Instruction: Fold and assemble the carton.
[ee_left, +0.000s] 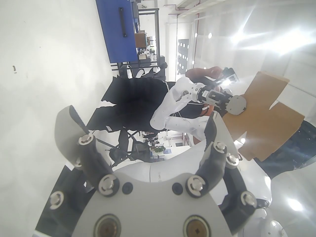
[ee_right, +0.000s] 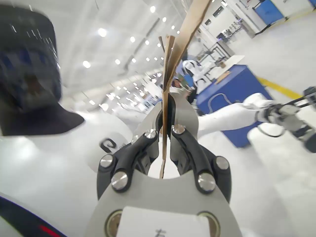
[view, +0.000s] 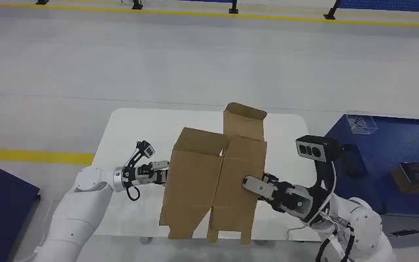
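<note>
We judge the coming move to turn on how the carton (view: 196, 183) lies from our left end effector (view: 159, 174). The board sits directly toward the robot's right of it, with its side edge just beside the fingertips, and we cannot tell whether they touch. The carton's long axis runs away from the robot, from the near edge of the tabletop (view: 131, 131) toward the far side. One flap (view: 244, 122) stands out at the far end, and shorter ones reach about to the near edge. As far as we can judge, the carton is held up off the tabletop rather than lying flat on it. It shows two broad panels meeting at a crease down the middle. Our right end effector (ee_right: 167, 104) is clamped on the carton's opposite side, the cardboard pinched thin between its fingers. The left end effector has its fingers wide apart with nothing between them. From its wrist camera the carton lies beyond one fingertip, off to the side and not in the gap. The left arm is therefore the free one and the nearer to the panel on its side. We think it must shift sideways onto that edge before any fold can be made.
</note>
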You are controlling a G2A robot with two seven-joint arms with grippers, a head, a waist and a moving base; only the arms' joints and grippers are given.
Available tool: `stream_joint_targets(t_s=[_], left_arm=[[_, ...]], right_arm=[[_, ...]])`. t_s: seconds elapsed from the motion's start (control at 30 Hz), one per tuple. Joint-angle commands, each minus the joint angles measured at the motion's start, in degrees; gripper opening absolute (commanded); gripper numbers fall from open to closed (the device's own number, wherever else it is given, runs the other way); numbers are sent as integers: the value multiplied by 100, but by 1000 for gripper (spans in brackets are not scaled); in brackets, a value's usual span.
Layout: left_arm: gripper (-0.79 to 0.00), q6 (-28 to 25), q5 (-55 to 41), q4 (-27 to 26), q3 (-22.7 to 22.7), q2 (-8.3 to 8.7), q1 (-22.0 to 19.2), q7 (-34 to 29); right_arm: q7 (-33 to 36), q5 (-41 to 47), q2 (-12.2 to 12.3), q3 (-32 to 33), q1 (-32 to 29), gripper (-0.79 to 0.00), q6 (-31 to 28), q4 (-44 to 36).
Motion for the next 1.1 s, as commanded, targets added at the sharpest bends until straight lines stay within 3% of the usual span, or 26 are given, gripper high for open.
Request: stream_joint_targets(t_s=[0.0, 0.17, 0.3, 0.4, 0.53, 0.87, 1.0, 1.07], left_arm=[[0, 0, 0, 0, 0, 0, 0, 0], [0, 0, 0, 0, 0, 0, 0, 0], [0, 0, 0, 0, 0, 0, 0, 0], [0, 0, 0, 0, 0, 0, 0, 0], [0, 0, 0, 0, 0, 0, 0, 0], [0, 0, 0, 0, 0, 0, 0, 0], [0, 0, 0, 0, 0, 0, 0, 0], [0, 0, 0, 0, 0, 0, 0, 0]], right_arm=[[-310, 3309, -16, -148, 13, -785, 1968, 37], [-1063, 6356, -22, -612, -95, -785, 4409, 86], [-2110, 8661, 9, -1128, -199, -785, 5704, 290], [-3467, 11133, 89, -1712, -117, -785, 5890, 476], [-5315, 13618, 232, -1972, 439, -785, 5248, 504], [-5444, 13637, 299, -1573, 687, -785, 5053, 581], [-5003, 12475, 282, -934, 771, -785, 4899, 562], [-4253, 11304, 235, -514, 811, -785, 4613, 520]])
